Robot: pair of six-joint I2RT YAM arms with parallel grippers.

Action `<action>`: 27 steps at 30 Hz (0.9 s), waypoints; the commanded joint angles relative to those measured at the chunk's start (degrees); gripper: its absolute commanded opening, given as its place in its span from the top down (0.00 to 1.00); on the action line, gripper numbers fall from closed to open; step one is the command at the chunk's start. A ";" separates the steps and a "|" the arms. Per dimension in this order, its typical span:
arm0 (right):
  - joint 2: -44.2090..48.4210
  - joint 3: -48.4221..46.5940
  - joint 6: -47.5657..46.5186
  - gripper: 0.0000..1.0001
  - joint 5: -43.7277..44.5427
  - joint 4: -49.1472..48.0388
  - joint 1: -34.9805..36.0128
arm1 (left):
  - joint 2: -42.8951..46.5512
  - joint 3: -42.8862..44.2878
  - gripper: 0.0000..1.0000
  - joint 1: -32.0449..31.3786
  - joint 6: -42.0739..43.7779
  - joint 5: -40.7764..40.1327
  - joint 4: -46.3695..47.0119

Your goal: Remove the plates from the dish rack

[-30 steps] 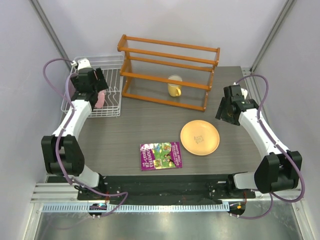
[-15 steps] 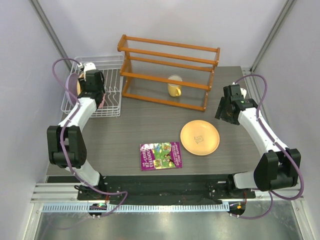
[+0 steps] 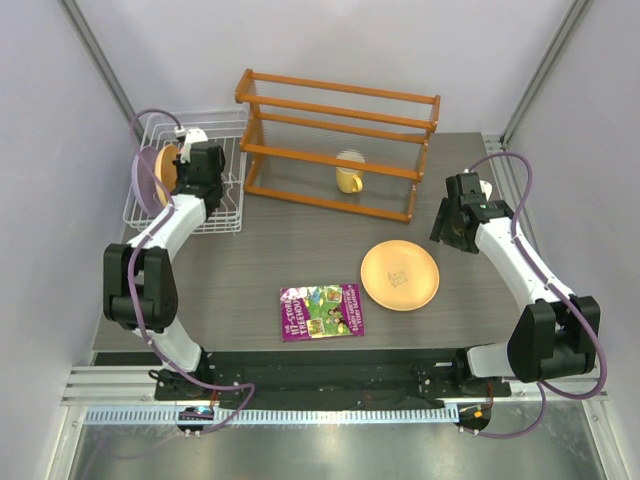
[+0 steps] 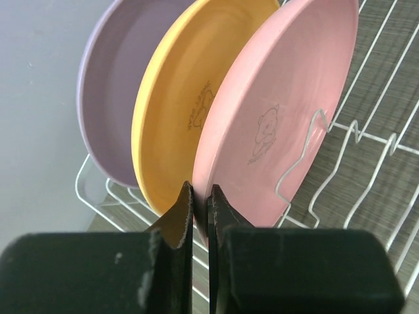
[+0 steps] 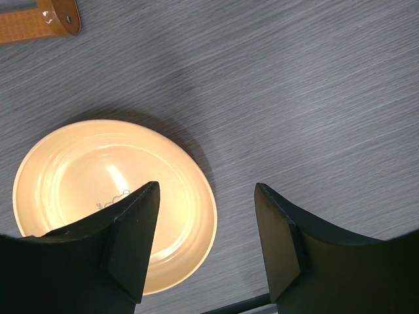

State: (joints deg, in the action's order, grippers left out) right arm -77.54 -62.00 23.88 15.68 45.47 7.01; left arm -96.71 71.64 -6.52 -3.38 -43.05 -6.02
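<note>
1. A dark grey wood-grain table (image 3: 250, 260) carried a white wire dish rack (image 3: 205, 229) at its far left corner.
2. An orange wooden shelf rack (image 3: 300, 197) stood just right of the dish rack.
3. In the dish rack a lavender plate (image 4: 111, 91), a yellow-orange plate (image 4: 177, 98) and a pink plate (image 4: 281, 98), all round plastic, stood on edge.
4. A second yellow-orange plate (image 3: 400, 275) lay flat, well right of the dish rack.
5. A purple picture book (image 3: 322, 311) lay well apart from the dish rack.
6. The left gripper (image 4: 200, 199), at the dish rack, pinched the pink plate's lower rim.
7. The right gripper (image 5: 207, 186), far from the dish rack, hung spread above the table beside the flat plate.
8. A small yellow mug (image 3: 348, 175) sat right of the dish rack.
</note>
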 commanded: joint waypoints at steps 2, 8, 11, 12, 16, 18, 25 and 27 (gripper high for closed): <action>1.16 0.47 -0.68 0.35 -0.39 -1.26 -0.15 | 2.13 2.89 1.00 -5.16 3.11 -4.67 4.88; 2.30 0.56 -0.94 0.34 -0.13 -1.26 -0.32 | 4.16 5.35 1.00 -9.38 10.40 -11.87 5.75; 3.18 0.47 -0.85 0.31 0.40 -1.26 -0.24 | 4.86 6.32 1.00 -11.05 13.65 -14.68 5.76; 3.36 0.21 -0.85 0.30 0.58 -1.26 -0.24 | 5.03 6.58 1.00 -11.31 14.79 -15.39 5.76; 4.32 -0.58 -0.94 0.30 1.37 -0.30 -0.24 | 6.61 8.25 1.00 -13.07 17.08 -19.44 5.76; 5.20 -1.10 -1.20 0.30 1.72 0.05 -0.24 | 8.63 8.61 1.00 -13.60 17.18 -19.62 5.76; 10.74 -4.00 -1.99 0.22 2.96 0.06 -0.24 | 14.70 13.69 1.00 -14.04 5.60 -3.50 -10.54; 11.62 -5.06 -2.08 0.21 -0.72 -0.82 -0.32 | 16.10 14.58 1.00 -14.04 -0.47 3.02 -13.66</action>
State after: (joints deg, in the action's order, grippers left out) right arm -69.73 -62.48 22.98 17.34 46.15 7.01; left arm -84.95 81.89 -20.86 7.07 -52.49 -12.05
